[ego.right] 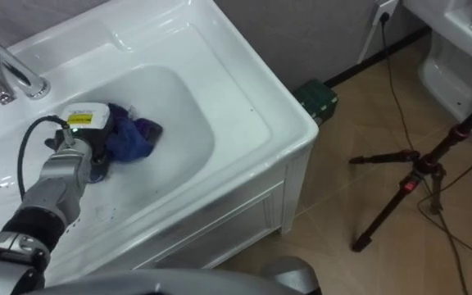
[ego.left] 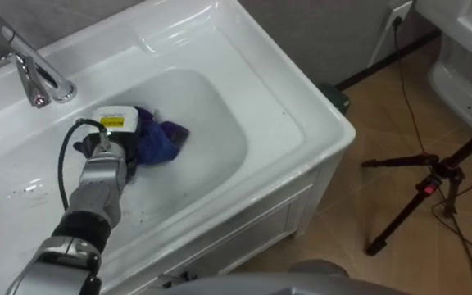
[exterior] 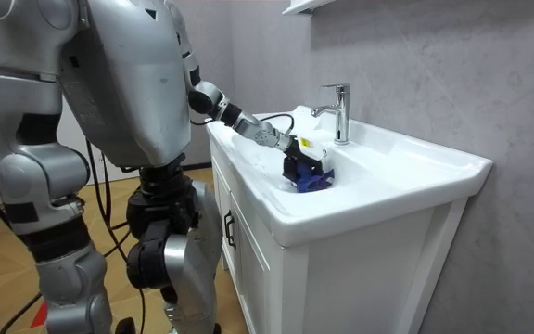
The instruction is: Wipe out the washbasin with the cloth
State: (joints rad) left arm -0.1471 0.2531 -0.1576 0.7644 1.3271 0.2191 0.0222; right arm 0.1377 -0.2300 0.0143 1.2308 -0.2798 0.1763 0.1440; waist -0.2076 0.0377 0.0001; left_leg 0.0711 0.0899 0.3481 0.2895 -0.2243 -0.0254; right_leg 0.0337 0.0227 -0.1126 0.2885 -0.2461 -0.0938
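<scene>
Blue cloth (ego.left: 162,139) under and just beyond left hand (ego.left: 115,135), in basin (ego.left: 215,115)

**Bathroom with a tripod set up in it**

White ceramic basin (ego.left: 289,123) is sitting atop a white cabinet (exterior: 360,269) with dark door handles. A chrome tap (ego.left: 33,70) is rising from the back rim. Grey plastered wall (exterior: 434,74) is running behind, with a small shelf (exterior: 311,7) jutting out above. Another white ceramic fixture (ego.left: 465,70) is standing further along, near a wall socket (ego.left: 400,11) with a cable plugged in. Brown floor (ego.left: 359,246) is carrying a black tripod (ego.left: 428,182), an item not belonging to a plain bathroom.
</scene>
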